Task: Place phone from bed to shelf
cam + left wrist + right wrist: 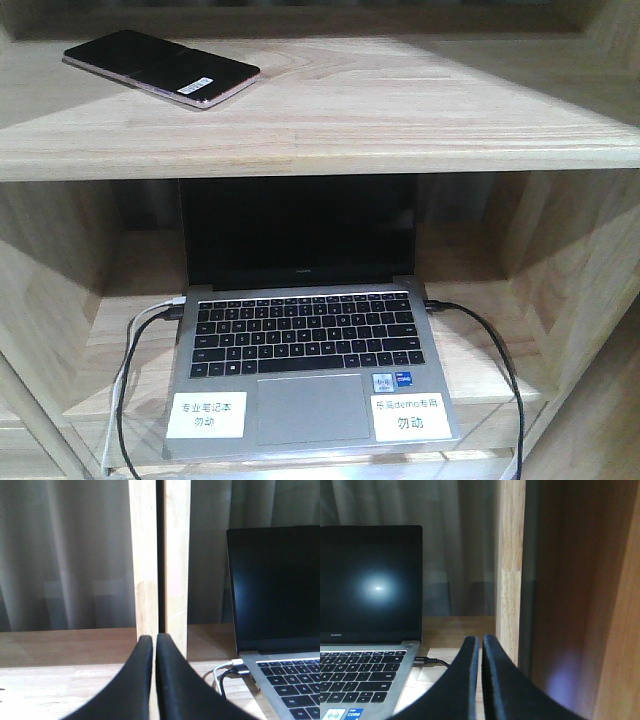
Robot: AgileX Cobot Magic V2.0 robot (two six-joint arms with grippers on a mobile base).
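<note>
Glossy black phone [160, 68] lies flat on grainy pale-wood shelf [400, 120]; both pincers [154, 645] [481, 645] pressed together, empty.

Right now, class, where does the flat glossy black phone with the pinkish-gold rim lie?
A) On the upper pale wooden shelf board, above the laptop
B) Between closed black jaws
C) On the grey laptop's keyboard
A: the phone rests flat on the upper shelf board, above the open laptop.

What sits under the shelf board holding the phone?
Under the shelf with the phone: an open grey laptop, cables plugged in both sides. Behind its screen is hidden.
</note>
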